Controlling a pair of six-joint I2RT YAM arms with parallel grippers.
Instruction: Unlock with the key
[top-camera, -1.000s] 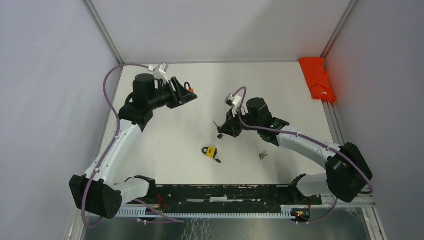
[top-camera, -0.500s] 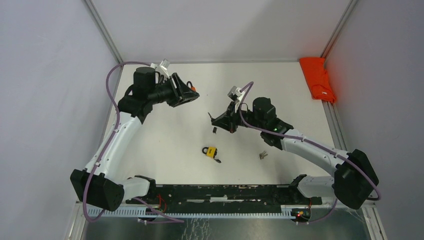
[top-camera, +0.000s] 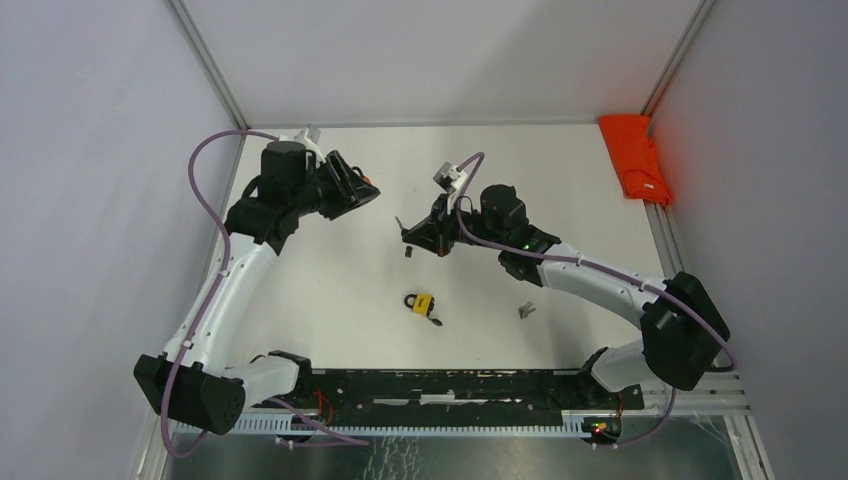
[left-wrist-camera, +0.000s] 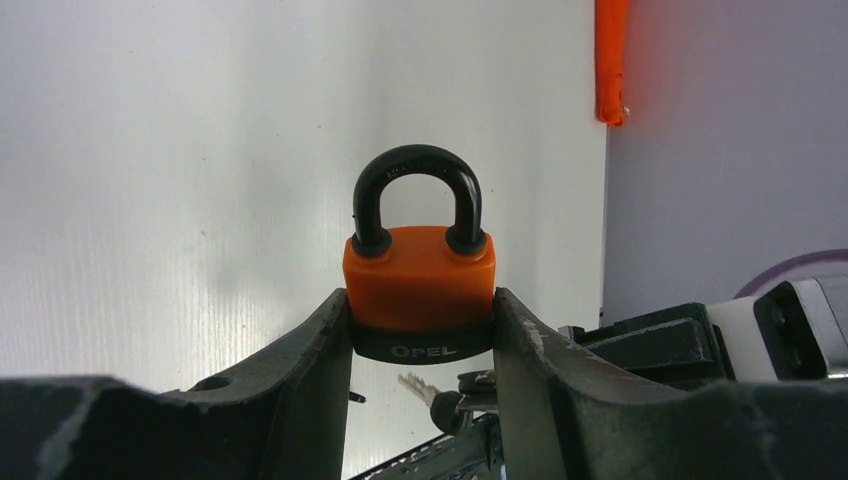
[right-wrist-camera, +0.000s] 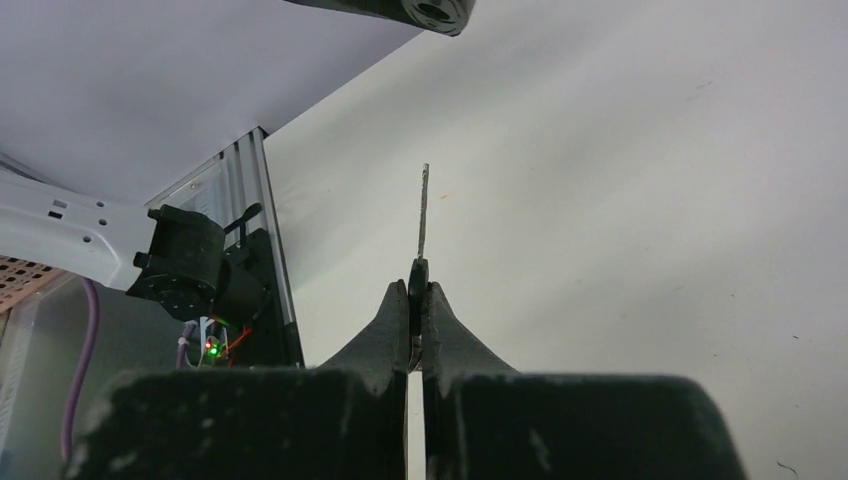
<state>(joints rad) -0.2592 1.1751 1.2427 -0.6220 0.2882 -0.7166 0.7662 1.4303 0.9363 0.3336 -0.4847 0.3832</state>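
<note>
An orange padlock (left-wrist-camera: 420, 283) with a black shackle sits upright between the fingers of my left gripper (left-wrist-camera: 420, 312), which is shut on its body above the back left of the table. From above, the left gripper (top-camera: 362, 190) faces right. My right gripper (top-camera: 418, 236) is shut on the key (right-wrist-camera: 423, 205), whose thin silver blade sticks out past the fingertips. Seen from above, the key (top-camera: 400, 222) points left toward the padlock with a gap between them. The left wrist view shows the key tip (left-wrist-camera: 415, 386) just below the padlock's black base.
A yellow padlock (top-camera: 422, 302) with a key in it lies on the white table near the middle front. Loose keys (top-camera: 526, 310) lie to its right. An orange cloth (top-camera: 636, 155) rests at the back right edge. A small dark piece (top-camera: 409, 253) dangles under the right gripper.
The right arm has carried the key left and toward the back, closer to the padlock. The left gripper has shifted slightly left and turned, still holding the padlock.
</note>
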